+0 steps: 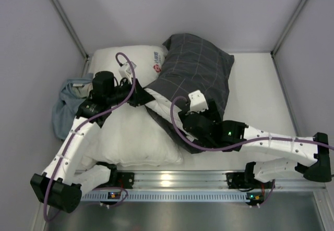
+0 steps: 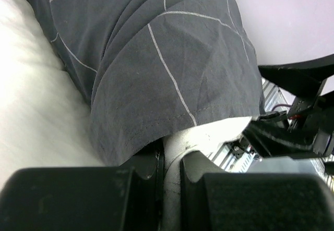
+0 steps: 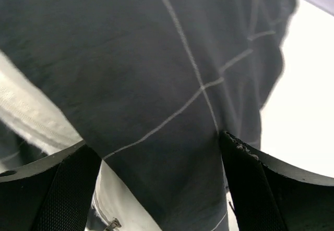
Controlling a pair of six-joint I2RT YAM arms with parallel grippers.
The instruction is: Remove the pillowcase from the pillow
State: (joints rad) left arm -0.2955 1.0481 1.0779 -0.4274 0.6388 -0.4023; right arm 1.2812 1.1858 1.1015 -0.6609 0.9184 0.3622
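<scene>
Pillowcase: the dark grey checked pillowcase (image 1: 198, 69) lies on the far middle of the table (image 1: 261, 85). Its far end is plump and its near end trails flatter toward the arms.
Pillow: the pillow (image 2: 214, 134) looks to be mostly inside the case. In the left wrist view, only a white bulge shows from under the stitched hem.
Feel: the cover is thin, soft and limp. It folds into loose pleats, will bunch and drag rather than slide off in one piece, and looks light. The filling is squashy, so a pinch on it sinks in.
Where to hold: the best places are probably the hem at the open end or a fold of loose cloth away from the filling, with the pillow's exposed corner held as the anchor.
Left hand: the left hand (image 2: 171, 168) is closed on the white corner of the pillow, right at the hem.
Right hand: the right hand (image 3: 156, 142) is spread wide over the checked cloth and grips nothing.
Next move, as a guess: the right hand could close on a fold and pull away from the left.
Risk: it may pinch case and pillow together.
Around: a second plain white pillow (image 1: 135, 137) lies under the left arm. A white pillow with a red logo (image 1: 141, 59) lies behind it. A pale blue cloth (image 1: 62, 106) is crumpled at the far left.
</scene>
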